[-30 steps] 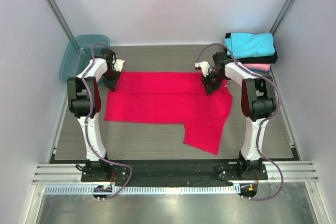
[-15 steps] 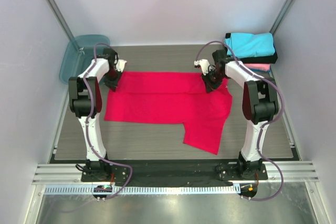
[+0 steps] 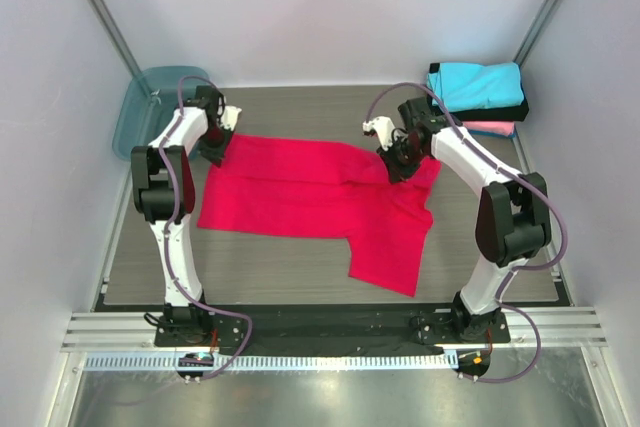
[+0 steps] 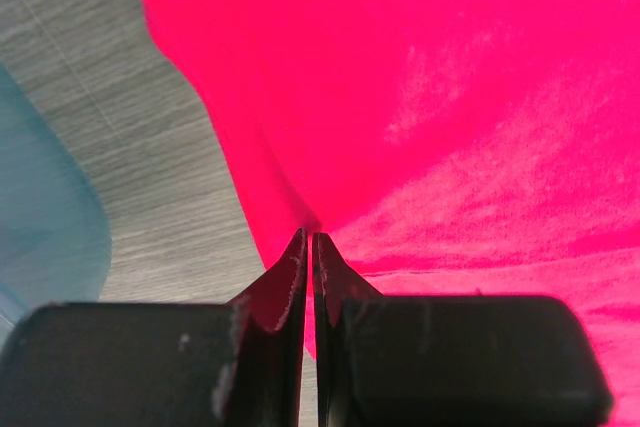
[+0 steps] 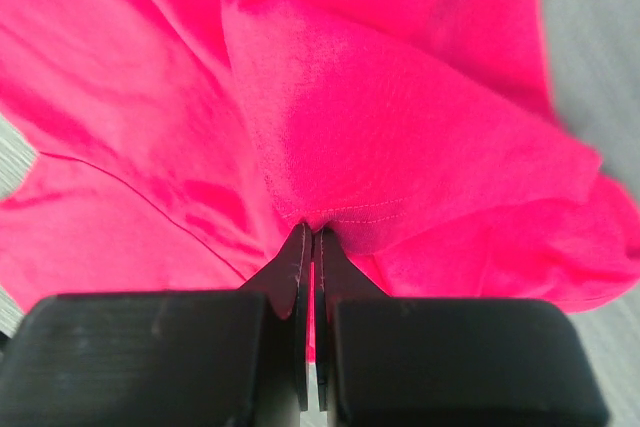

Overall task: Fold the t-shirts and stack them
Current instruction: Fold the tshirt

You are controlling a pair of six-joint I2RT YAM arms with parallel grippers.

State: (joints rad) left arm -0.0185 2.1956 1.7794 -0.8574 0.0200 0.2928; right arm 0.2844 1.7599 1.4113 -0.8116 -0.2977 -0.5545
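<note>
The large red t-shirt (image 3: 310,192) lies spread across the table, one part hanging down toward the near right. My left gripper (image 3: 212,150) is shut on its far left corner, and the cloth (image 4: 400,97) is pinched between the tips (image 4: 308,239). My right gripper (image 3: 397,162) is shut on the far right edge, with a hemmed fold of the red t-shirt (image 5: 380,127) lifted at the tips (image 5: 310,232). Folded cyan (image 3: 478,83), black (image 3: 500,112) and pink (image 3: 488,128) t-shirts are stacked at the far right corner.
A translucent teal plastic bin (image 3: 150,107) stands at the far left corner, also at the left edge of the left wrist view (image 4: 45,217). Grey walls close in both sides and the back. A metal rail (image 3: 320,332) runs along the near edge.
My right gripper has moved up, lifting a fold of the shirt. The left gripper has shifted slightly away.
</note>
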